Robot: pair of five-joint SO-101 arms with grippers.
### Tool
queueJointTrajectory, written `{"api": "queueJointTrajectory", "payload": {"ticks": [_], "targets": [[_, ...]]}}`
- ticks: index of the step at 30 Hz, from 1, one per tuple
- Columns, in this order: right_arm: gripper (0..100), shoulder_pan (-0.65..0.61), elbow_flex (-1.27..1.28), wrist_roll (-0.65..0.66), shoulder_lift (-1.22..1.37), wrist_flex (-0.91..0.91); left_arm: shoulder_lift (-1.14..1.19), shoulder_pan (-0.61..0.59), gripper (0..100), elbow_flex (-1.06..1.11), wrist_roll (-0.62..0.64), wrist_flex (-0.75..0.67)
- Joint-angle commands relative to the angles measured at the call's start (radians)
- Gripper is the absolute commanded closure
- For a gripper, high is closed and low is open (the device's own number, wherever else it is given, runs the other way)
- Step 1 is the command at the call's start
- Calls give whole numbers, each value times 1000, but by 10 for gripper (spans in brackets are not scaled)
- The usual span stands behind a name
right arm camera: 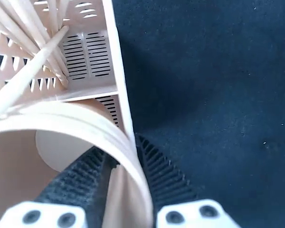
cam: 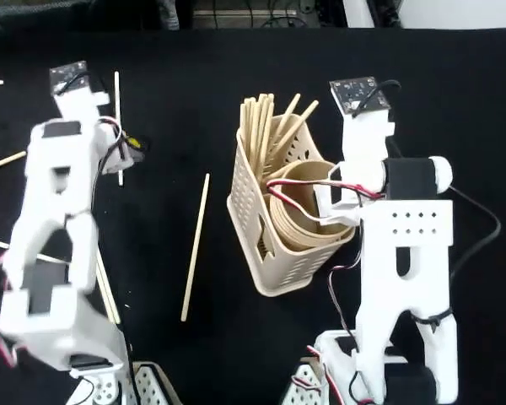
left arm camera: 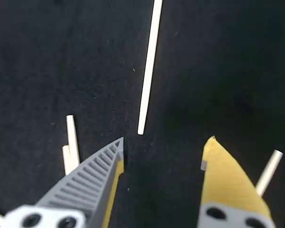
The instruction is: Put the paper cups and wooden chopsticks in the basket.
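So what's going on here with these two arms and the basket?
The right gripper is shut on the rim of the top paper cup of a stack sitting in the basket, next to a bunch of wooden chopsticks already standing in it. The left gripper hovers open over the black table, with a loose chopstick lying just ahead of its fingers. Several others lie scattered on the table, including a long one beside the basket.

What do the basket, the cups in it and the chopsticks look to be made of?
Basket: likely moulded plastic, matte beige, with regular slotted walls. Cups: probably paper, with thin nested walls in matte tan. Chopsticks: apparently pale bare wood or bamboo, thin straight sticks without shine.
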Motion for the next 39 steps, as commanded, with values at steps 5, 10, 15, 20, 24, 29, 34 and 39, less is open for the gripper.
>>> {"api": "queueJointTrajectory", "payload": {"ticks": [5, 10, 15, 20, 24, 29, 34, 39], "targets": [[988, 20, 65, 21, 22, -46, 629, -13, 818, -823, -9, 368], [988, 23, 67, 29, 22, -44, 893, -12, 956, -1279, -11, 621], [988, 23, 67, 28, 22, -43, 987, -22, 973, -1554, -8, 701], [988, 25, 67, 28, 24, -44, 921, -24, 972, -1554, -2, 701], [988, 25, 67, 29, 28, -46, 822, -21, 972, -1554, 37, 701], [988, 25, 67, 44, 28, -54, 690, -12, 972, -1554, 92, 701], [988, 25, 67, 51, 28, -61, 585, 10, 973, -1554, 110, 701], [988, 20, 67, 52, 28, -68, 302, 77, 973, -1265, 69, 704]]}}
